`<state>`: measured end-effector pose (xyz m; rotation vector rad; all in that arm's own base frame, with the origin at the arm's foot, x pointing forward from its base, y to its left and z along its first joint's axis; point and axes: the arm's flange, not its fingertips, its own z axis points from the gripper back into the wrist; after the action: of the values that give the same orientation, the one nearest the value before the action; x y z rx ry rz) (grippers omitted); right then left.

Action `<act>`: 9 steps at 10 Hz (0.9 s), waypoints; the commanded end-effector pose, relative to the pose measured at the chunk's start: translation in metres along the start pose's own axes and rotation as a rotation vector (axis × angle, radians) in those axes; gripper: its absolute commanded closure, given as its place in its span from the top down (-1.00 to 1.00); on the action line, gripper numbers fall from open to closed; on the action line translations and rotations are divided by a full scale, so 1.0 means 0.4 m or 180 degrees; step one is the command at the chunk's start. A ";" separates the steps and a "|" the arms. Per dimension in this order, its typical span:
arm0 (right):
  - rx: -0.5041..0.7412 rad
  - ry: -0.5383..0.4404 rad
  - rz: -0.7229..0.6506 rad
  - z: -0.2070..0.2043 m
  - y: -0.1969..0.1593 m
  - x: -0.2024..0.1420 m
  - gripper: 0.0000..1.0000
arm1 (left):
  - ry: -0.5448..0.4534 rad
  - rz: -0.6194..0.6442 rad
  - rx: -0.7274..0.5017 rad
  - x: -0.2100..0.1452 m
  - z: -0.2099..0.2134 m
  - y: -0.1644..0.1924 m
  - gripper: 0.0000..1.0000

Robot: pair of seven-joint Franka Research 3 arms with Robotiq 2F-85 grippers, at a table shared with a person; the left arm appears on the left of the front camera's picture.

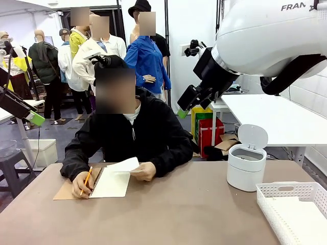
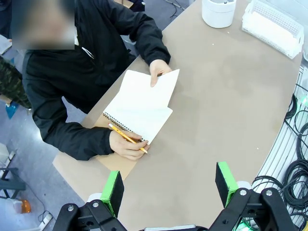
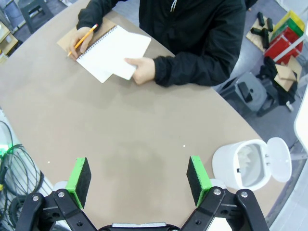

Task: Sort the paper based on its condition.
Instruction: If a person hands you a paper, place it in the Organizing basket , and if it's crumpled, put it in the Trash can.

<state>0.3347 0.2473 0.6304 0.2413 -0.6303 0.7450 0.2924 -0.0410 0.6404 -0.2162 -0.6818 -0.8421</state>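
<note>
At the far side of the table a person lifts a white sheet of paper (image 1: 125,165) by its corner off an open spiral notebook (image 1: 110,185). Their other hand holds a yellow pencil (image 1: 87,179) at the notebook's edge. The left wrist view looks down on the paper (image 2: 149,89), the notebook (image 2: 144,120) and the pencil (image 2: 127,138). In the right wrist view the paper (image 3: 118,48) is held in the person's hand. My left gripper (image 2: 169,187) hangs open high above the table, empty. My right gripper (image 3: 138,179) is also open and empty, raised well above the table (image 1: 186,107).
A white round bin (image 1: 247,164) with its lid flipped up stands at the right of the brown table (image 1: 168,214). A white lattice basket (image 1: 296,209) sits at the near right corner. Cables (image 2: 293,168) lie coiled beyond the table's near edge.
</note>
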 end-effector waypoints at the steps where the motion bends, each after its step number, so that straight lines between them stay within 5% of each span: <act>1: 0.0002 0.0006 -0.0003 -0.002 0.001 -0.002 1.00 | -0.0004 0.0012 -0.0001 -0.001 0.001 0.001 1.00; 9: 0.0002 0.0006 -0.0003 -0.002 0.001 -0.002 1.00 | -0.0004 0.0012 -0.0001 -0.001 0.001 0.001 1.00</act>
<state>0.3347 0.2473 0.6304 0.2413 -0.6303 0.7450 0.2924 -0.0410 0.6404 -0.2162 -0.6818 -0.8421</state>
